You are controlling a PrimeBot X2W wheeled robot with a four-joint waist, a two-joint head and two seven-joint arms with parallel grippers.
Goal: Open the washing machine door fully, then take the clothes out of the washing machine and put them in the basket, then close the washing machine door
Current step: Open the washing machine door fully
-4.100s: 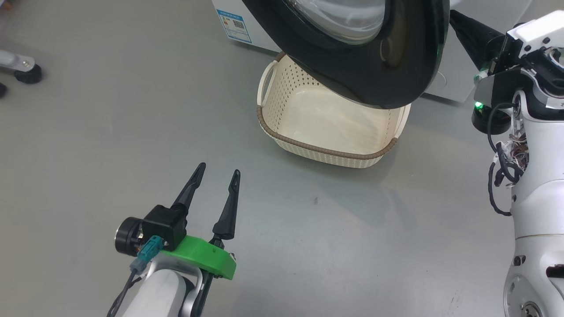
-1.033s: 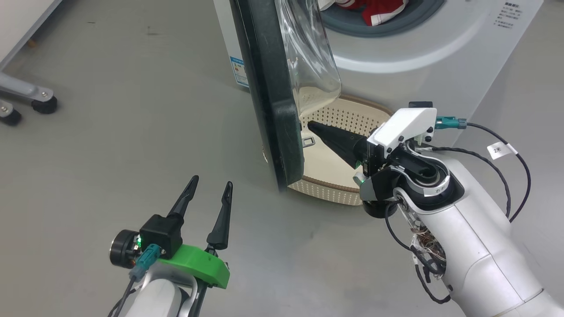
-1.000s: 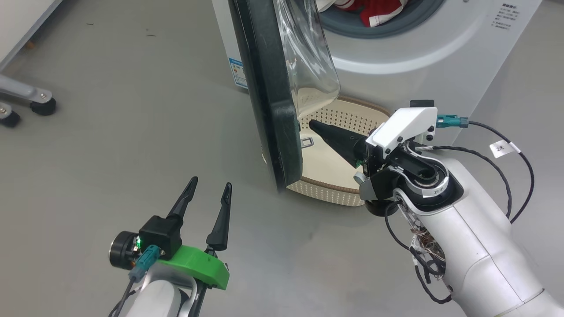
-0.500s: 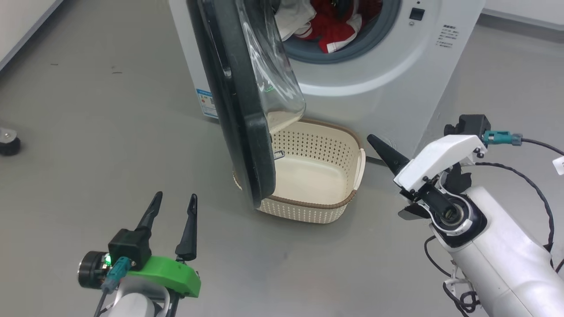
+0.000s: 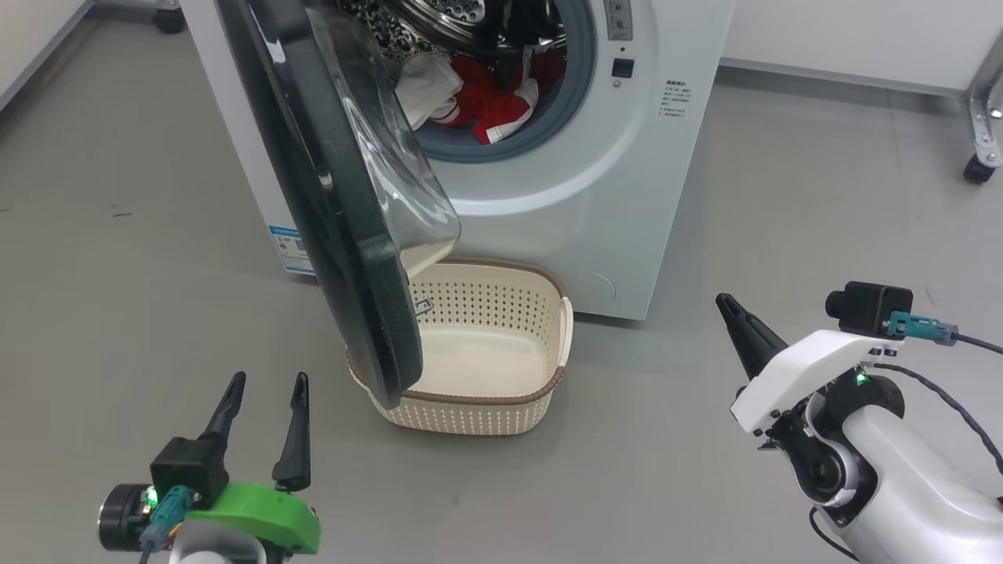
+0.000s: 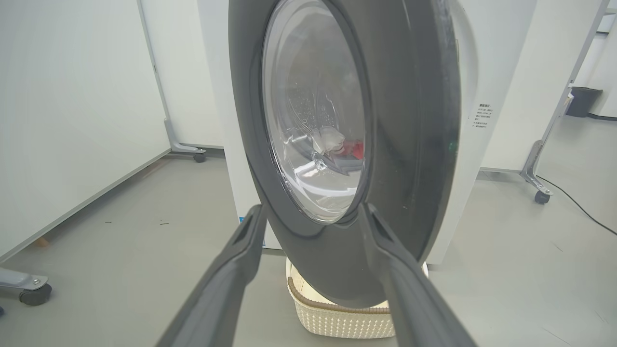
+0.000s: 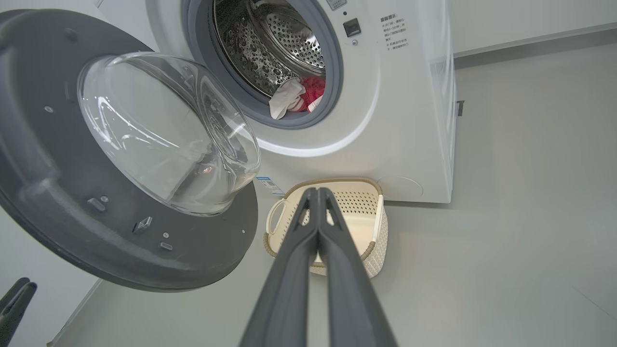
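The white washing machine stands ahead with its door swung out to the left, black rim edge-on and glass bowl facing the drum. Red and white clothes lie in the drum mouth. The cream basket sits on the floor below the door, nothing in it. My left gripper is open, low and left of the basket, facing the door's outer face. My right gripper is shut on nothing, right of the basket. In the right wrist view its fingers point at the basket, with the clothes above.
Grey floor spreads out on both sides of the machine. A wheeled metal frame leg stands at the far right, with a cable on the floor near it. A white panel on castors lines the left side.
The head camera has lifted, bringing the drum into view. My right gripper has drawn back from the door's inner edge to the right of the basket. The left gripper stays open.
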